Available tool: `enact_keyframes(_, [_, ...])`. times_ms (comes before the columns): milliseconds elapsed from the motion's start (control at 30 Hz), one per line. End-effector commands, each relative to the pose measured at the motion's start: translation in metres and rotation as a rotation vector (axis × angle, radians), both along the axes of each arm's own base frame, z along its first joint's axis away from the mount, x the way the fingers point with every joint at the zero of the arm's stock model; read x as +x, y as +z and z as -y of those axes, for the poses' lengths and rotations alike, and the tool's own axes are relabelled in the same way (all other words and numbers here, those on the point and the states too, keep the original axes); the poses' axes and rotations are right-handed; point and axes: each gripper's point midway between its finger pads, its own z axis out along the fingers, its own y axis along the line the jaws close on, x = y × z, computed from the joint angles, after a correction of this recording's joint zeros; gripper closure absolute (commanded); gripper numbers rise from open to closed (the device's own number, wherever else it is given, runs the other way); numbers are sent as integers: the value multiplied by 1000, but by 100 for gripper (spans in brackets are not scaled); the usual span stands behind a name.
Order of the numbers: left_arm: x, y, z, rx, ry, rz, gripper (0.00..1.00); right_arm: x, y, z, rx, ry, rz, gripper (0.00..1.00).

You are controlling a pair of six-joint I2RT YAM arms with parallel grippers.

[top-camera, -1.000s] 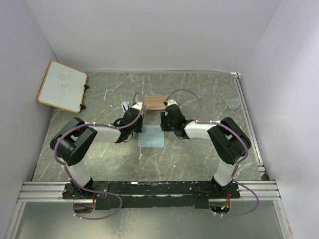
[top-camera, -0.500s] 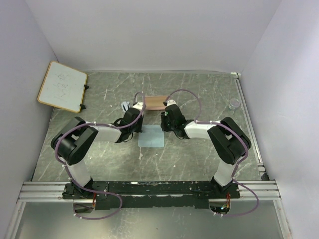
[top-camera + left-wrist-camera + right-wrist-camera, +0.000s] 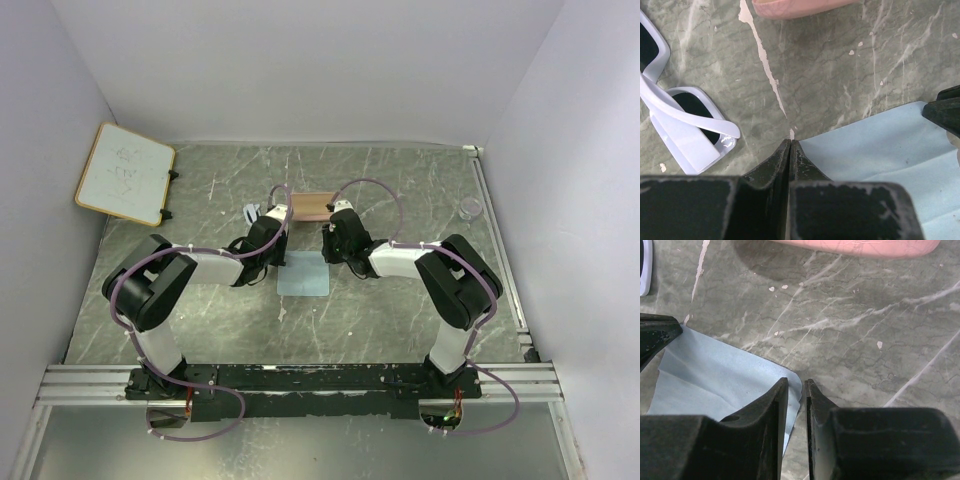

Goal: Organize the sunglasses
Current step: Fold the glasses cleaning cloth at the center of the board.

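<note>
Your sunglasses [image 3: 685, 125]: white frame, dark lenses, flat on the table [image 3: 840, 65], just left of the blue cloth [image 3: 880, 145] | your left gripper [image 3: 790, 142]: squeezed shut at the cloth's corner | your right gripper [image 3: 796, 385]: thin gap, over another corner.

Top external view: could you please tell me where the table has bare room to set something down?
Bare marble lies between the pink case and the small clear cup, and along the near strip between the blue cloth and the base rail. The centre is crowded: sunglasses, case, cloth, left gripper and right gripper sit close together.
</note>
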Motion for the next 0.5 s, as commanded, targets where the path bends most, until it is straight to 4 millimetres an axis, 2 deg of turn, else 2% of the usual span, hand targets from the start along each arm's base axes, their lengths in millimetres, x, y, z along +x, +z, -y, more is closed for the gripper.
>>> enact_keyframes(0, [2, 3, 8, -15, -22, 0, 88, 4, 3, -4, -4, 8, 10, 80])
enact_keyframes(133, [1, 2, 9, -17, -23, -2, 88, 2, 2, -6, 0, 17, 4, 82])
enact_keyframes(467, [1, 1, 9, -18, -26, -5, 91, 3, 0, -6, -7, 13, 2, 98])
